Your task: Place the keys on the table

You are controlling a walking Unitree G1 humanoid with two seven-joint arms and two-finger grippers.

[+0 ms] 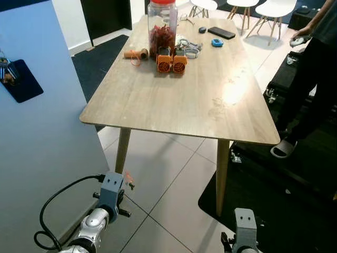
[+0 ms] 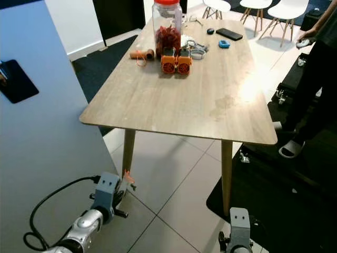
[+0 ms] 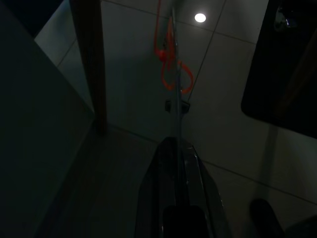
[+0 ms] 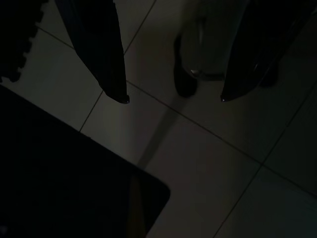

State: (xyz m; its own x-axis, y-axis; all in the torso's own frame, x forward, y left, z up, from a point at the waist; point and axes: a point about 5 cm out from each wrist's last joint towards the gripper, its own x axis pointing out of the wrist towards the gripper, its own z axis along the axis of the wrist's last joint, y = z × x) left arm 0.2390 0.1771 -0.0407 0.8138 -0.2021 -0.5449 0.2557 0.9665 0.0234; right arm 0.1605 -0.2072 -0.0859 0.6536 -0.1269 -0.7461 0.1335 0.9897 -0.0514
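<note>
Left end effector (image 3: 174, 106) clenched on the keys (image 3: 171, 69) low beside the wooden surface (image 1: 179, 100); right end effector (image 4: 173, 99) hangs released above the floor tiles.

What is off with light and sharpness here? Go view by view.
Left eye view: sharp and evenly lit, with a bright glare patch on the wooden table. Right eye view: the same glare. Left wrist view: very dark, though the orange cord of the keys and a ceiling-light reflection on the tiles show. Right wrist view: dim, fingers silhouetted.

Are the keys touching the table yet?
Apart. The left eye view shows the keys in the left gripper, low beside the table leg.
</note>
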